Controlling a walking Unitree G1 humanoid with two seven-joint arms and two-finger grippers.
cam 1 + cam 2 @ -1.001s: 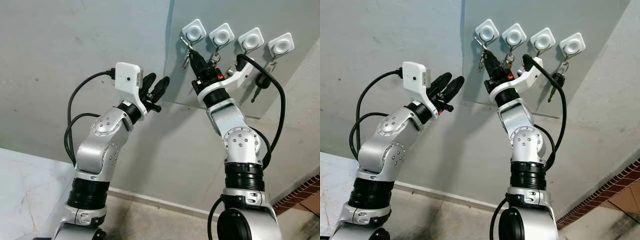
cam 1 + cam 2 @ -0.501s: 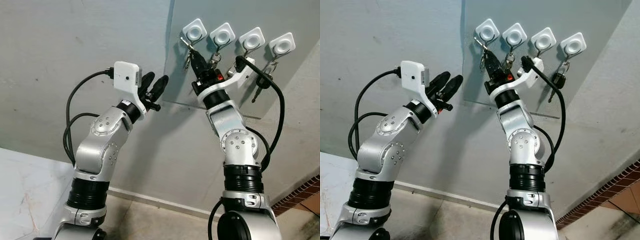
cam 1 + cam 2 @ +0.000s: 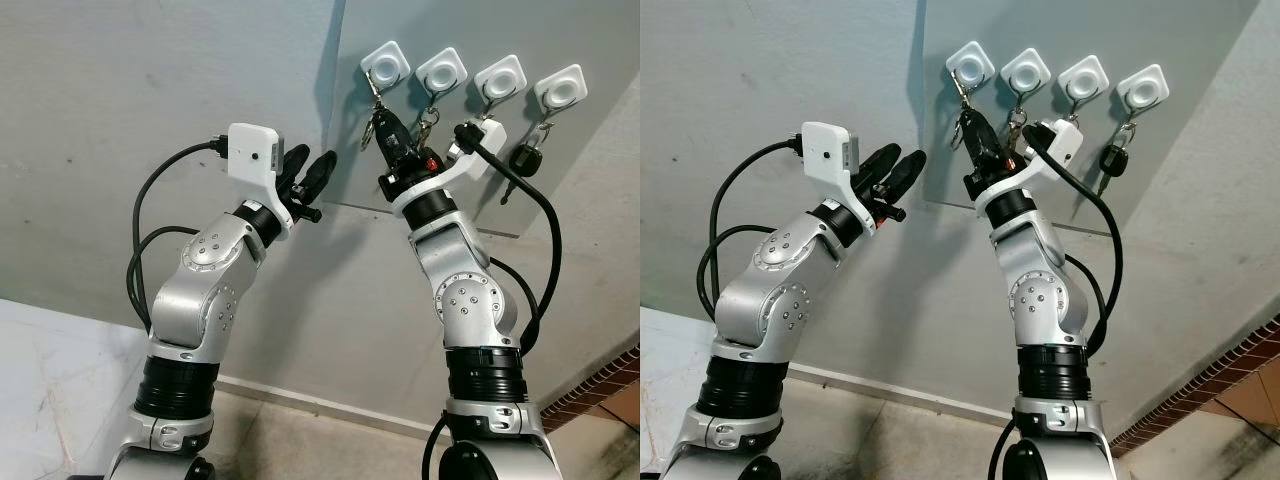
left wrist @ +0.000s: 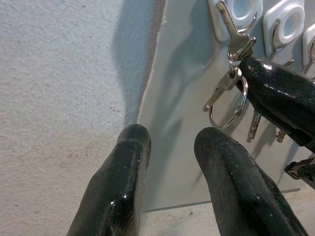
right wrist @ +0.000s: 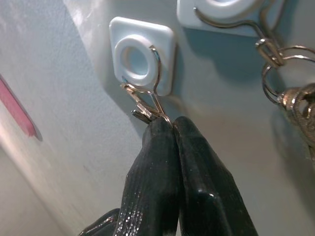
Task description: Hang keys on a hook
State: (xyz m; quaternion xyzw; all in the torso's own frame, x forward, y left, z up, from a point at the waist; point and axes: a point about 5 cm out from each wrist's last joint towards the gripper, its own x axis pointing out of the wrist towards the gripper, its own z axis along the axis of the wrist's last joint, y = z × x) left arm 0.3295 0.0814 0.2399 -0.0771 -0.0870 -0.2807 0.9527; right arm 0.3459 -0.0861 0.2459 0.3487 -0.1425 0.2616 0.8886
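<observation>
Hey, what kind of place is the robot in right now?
Probably an entryway or porch wall of a home. A row of white key hooks holds keys, with a tiled floor and a strip of brick below. The right gripper grips a key ring at the leftmost hook.

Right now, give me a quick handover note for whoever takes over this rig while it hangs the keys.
Right gripper: raised to the wall, shut on the keys just below the leftmost hook.
Left gripper: open, held up beside the wall panel, holding nothing.
Things: four white hooks in a row; the other three already carry keys, including a black car key on the far right one.
Done: the keys are at the leftmost hook, apparently caught on its wire.
Left: confirm the keys sit on the hook, open the right gripper and draw it back.
</observation>
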